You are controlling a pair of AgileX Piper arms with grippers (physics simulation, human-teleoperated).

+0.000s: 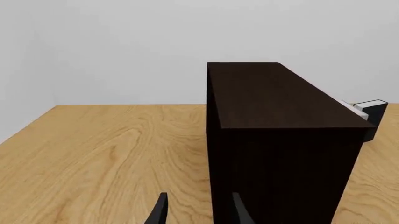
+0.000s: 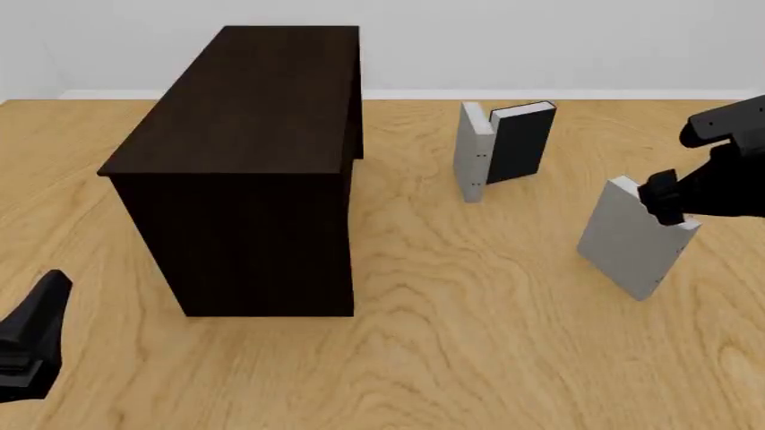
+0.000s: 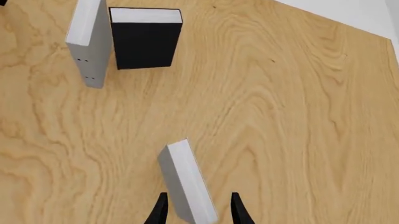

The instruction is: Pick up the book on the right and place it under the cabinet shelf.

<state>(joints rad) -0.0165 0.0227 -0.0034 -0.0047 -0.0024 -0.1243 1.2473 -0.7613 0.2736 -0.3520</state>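
Left black gripper nearest, jaws parted, empty. Right black gripper is open at plain light-grey thick book, tilted, right of tall dark-brown wooden cabinet. Beyond: narrow grey slab beside black-covered white-paged book.

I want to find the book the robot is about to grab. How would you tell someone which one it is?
Start at the big dark cabinet on the wooden table, then look far to its right. Past the two upright books, the black book and the thin grey book, one light grey book tilts alone, with the right gripper open at its top edge.
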